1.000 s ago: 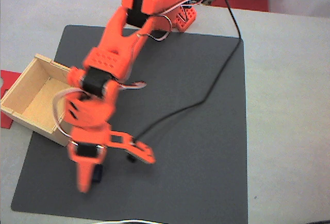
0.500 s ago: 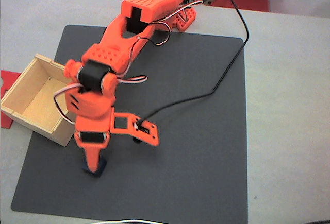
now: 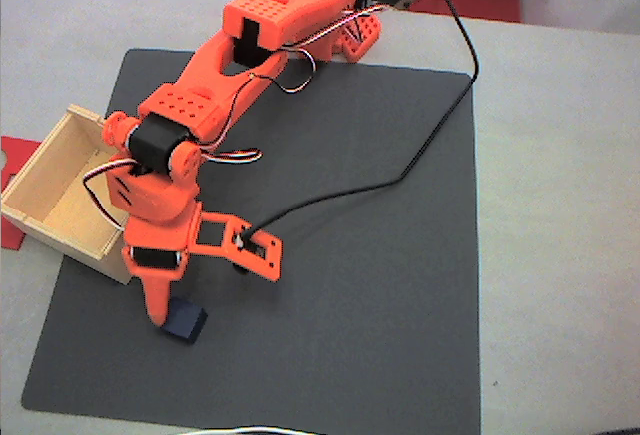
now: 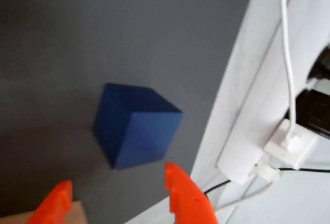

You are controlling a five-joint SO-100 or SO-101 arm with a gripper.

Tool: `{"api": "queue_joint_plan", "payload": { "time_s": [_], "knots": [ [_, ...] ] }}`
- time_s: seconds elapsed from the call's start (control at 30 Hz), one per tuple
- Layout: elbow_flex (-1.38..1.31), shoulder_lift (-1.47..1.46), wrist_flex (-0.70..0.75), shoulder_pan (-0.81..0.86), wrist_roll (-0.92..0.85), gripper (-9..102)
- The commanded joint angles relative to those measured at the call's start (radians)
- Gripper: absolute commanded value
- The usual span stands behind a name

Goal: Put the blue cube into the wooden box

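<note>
One small dark navy-blue cube [image 3: 184,321] sits on one dark grey square mat [image 3: 380,285]. There is one pale plywood open-topped box [image 3: 40,180], and one flat red piece [image 3: 10,160] peeking out beside it. One orange plastic arm [image 3: 215,85] carries one gripper [image 4: 116,195] with two orange fingers [image 4: 183,193]. One black cable [image 3: 420,145] and one white power strip [image 4: 268,121] complete the count.
</note>
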Motion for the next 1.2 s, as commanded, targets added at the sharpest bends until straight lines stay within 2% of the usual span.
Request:
{"api": "queue_joint_plan", "payload": {
  "time_s": [0.0,0.23,0.5,0.6,0.8,1.0,1.17],
  "knots": [
    [-0.049,0.011,-0.069,-0.021,0.003,23],
    [-0.049,-0.014,-0.155,-0.075,0.031,23],
    [-0.049,-0.086,-0.167,-0.107,0.037,22],
    [-0.064,-0.095,-0.169,-0.114,0.023,18],
    [-0.064,-0.098,-0.164,-0.123,0.003,0],
    [-0.173,-0.074,-0.069,-0.141,0.035,0],
    [-0.201,-0.011,0.011,-0.267,0.032,0]
  ]
}}
